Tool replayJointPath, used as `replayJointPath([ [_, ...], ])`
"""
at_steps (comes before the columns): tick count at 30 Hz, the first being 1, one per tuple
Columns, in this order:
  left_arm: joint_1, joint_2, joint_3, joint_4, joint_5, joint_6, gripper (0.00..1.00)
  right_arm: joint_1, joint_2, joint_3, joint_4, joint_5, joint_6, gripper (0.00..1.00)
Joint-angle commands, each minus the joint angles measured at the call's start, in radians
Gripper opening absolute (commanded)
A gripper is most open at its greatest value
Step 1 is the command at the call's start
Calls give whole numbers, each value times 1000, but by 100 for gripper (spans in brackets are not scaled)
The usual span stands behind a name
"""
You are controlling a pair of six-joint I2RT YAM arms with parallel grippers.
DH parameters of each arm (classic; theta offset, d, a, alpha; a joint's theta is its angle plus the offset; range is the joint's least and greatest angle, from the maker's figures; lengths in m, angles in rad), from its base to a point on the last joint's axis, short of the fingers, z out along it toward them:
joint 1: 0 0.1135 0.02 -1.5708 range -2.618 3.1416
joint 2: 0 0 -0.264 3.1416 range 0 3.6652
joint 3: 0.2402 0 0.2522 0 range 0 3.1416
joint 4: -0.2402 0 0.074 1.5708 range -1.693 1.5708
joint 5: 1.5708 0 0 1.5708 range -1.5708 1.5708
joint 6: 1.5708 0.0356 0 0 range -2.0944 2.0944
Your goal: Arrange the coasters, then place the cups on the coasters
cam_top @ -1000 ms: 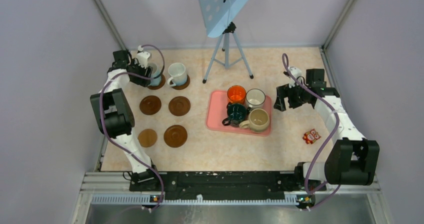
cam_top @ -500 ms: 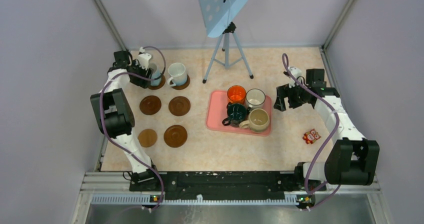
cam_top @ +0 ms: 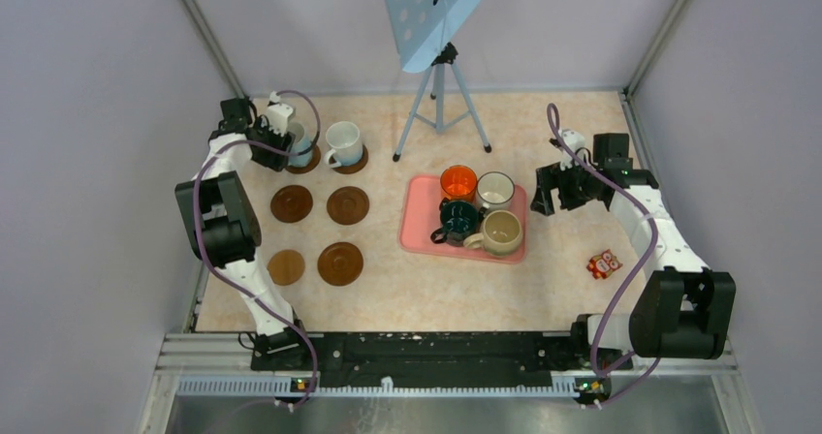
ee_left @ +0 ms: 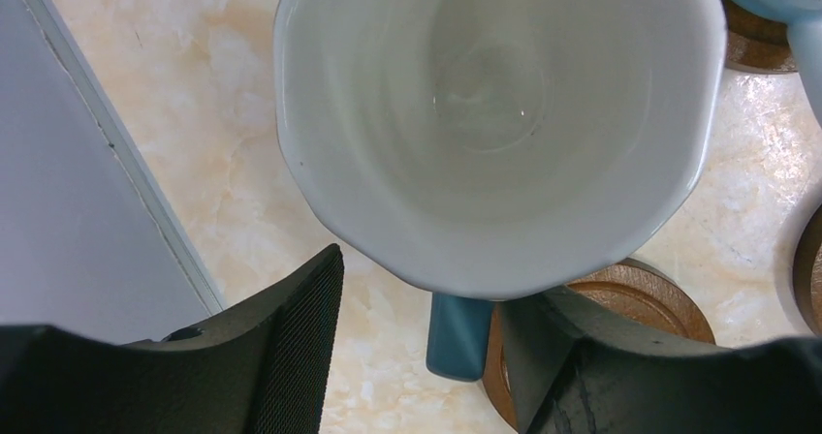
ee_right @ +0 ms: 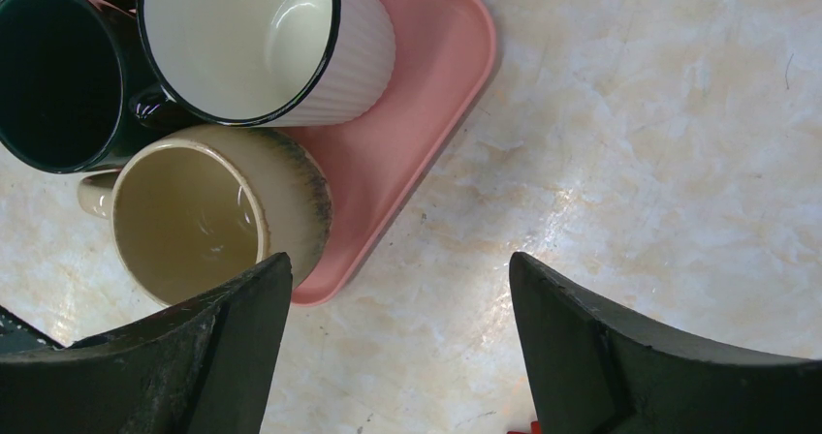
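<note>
The left gripper [ee_left: 425, 284] is at the far left corner of the marbled beige worktop [cam_top: 543, 124]. Its jaws stand apart on either side of the blue handle of a ceramic mug, white inside and pale blue outside [ee_left: 485, 114], without pinching it. That mug stands upright on a round brown wooden coaster [ee_left: 630, 298]. Just to its right a second white mug [cam_top: 344, 143] sits on its own brown coaster [cam_top: 353, 164].

Nearer, four coasters lie bare in two rows: two dark brown discs [cam_top: 291, 202] [cam_top: 348, 204], then a smaller, lighter tan disc [cam_top: 286, 266] beside another dark brown one [cam_top: 340, 263].

A pink rectangular tray [cam_top: 422, 201] in the middle of the worktop holds four mugs close together: an orange mug [cam_top: 458, 181], a ribbed white mug with a dark rim [ee_right: 262, 42], a dark green-black mug [ee_right: 58, 76] and a speckled beige mug [ee_right: 208, 221].

The right gripper [ee_right: 397, 260] hangs wide open and empty over the worktop, just right of the tray's right edge.
</note>
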Motion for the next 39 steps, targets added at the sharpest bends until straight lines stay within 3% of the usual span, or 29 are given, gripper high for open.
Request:
replayJointPath([
  [1,4,-14,21,11,11,9,66,-6,-12,40,10,-15,-10,81],
  [4,4,-44,16,-6,38,-5,71,-6,-14,41,9,-14,-10,81],
  [9,6,-119,9,-33,46,-51,97,-6,-17,42,11,-19,-10,81],
  [10,6,-135,13,-45,43,-61,98,-7,-16,41,13,-20,-11,81],
  [18,6,-269,117,-208,90,-138,99,-7,-10,40,20,-53,-10,81],
  [23,4,-425,28,-149,184,-260,99,-6,-4,41,26,-73,-5,81],
  [26,-21,-463,27,-287,333,-119,99,-5,-3,44,31,-78,-1,81],
  [29,-149,-518,-57,-365,310,-86,99,-7,-3,48,34,-82,2,81],
  [32,-339,-631,-258,-255,220,-104,99,-6,-1,48,39,-81,13,81],
  [39,-651,-636,-488,-20,184,-417,99,-7,9,59,62,-72,76,81],
])
